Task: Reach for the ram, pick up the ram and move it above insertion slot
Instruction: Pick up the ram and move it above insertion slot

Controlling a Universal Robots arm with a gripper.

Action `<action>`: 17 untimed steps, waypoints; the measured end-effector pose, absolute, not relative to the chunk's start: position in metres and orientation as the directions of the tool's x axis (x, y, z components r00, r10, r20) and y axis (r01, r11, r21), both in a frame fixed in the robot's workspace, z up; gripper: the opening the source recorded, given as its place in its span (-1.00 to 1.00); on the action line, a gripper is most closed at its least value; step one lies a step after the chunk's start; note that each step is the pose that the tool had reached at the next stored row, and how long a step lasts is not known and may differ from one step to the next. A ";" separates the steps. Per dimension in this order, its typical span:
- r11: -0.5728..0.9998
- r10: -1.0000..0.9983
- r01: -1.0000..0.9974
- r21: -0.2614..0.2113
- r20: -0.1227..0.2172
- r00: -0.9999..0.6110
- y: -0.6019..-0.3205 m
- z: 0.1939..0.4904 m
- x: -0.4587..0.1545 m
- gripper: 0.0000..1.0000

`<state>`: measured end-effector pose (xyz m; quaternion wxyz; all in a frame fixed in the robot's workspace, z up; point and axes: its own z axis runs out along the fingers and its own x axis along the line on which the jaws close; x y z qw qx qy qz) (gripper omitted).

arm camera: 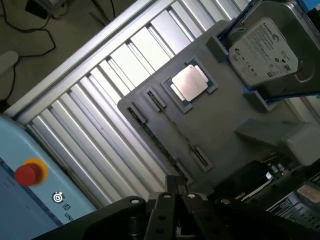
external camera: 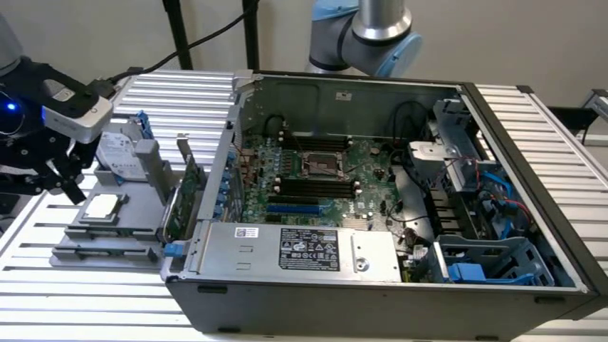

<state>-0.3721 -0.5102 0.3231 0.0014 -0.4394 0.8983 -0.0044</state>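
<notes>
hovering over the grey tray (external camera: pixel 133 214) at the edge of the desk (external camera: pixel 95 299) on the exterior view's left, the gripper (external camera: pixel 59 187) is hanging near the ram (arm camera: pixel 156 144), seemingly standing edge-on in a tray slot; released or clenched, i cannot tell.

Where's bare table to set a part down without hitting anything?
Bare slats on the exterior view's right of the computer case, and beyond the grey tray. The tray itself is crowded: hard drive, processor, expansion card.
</notes>
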 end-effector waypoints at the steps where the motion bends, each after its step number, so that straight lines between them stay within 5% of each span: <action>1: 0.600 -0.800 -0.800 -0.009 0.001 -0.600 -0.510 0.323 -0.372 -0.79; 17: 0.345 -0.938 -0.938 -0.009 0.001 -0.345 -0.510 0.314 -0.372 -0.79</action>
